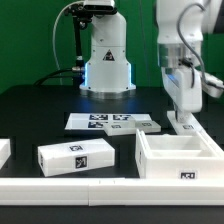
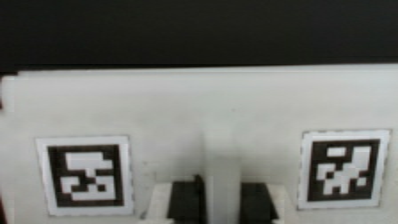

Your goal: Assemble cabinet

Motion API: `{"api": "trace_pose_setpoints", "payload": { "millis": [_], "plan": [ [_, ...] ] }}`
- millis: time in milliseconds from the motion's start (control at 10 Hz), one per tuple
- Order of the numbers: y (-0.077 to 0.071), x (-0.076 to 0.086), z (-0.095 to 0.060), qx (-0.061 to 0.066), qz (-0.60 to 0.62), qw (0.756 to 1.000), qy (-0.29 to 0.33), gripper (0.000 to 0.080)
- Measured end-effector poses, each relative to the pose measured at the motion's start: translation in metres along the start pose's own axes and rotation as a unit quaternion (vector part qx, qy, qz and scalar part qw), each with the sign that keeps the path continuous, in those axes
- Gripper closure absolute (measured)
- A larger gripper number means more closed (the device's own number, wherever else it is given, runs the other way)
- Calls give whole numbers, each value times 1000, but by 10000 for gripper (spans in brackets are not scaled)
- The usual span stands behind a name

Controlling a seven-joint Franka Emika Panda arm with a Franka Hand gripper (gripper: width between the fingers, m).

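The cabinet sits open side up at the exterior view's right, long axis running across that view, the gripper beyond its far wall over a separate flat white piece, fingers slightly apart astride a white ridge — whether they pinch it cannot be told

On my wrist feed, a blurred white plastic flat piece fills most of the frame, with a black background beyond it. It carries two square black-and-white tags. Between them runs a pale ridge, flanked by the gripper fingertips; I can't tell whether they pinch it.
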State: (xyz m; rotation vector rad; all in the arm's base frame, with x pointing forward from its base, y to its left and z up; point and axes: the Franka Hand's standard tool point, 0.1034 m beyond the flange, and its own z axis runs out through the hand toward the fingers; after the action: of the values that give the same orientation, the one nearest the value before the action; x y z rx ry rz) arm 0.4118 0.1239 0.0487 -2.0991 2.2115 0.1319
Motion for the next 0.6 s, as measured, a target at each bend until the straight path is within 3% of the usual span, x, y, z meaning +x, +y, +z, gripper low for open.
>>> {"api": "trace_pose_setpoints", "payload": {
  "millis": [100, 400, 500, 600],
  "plan": [
    [-3, 0, -6, 7, 2, 1000, -3, 735],
    [-1, 1, -1, 2, 1, 1000, 1, 735],
    [2, 4, 0, -8, 3, 1000, -2, 735],
    [4, 13, 0, -31, 20, 999, -9, 735]
  ]
}}
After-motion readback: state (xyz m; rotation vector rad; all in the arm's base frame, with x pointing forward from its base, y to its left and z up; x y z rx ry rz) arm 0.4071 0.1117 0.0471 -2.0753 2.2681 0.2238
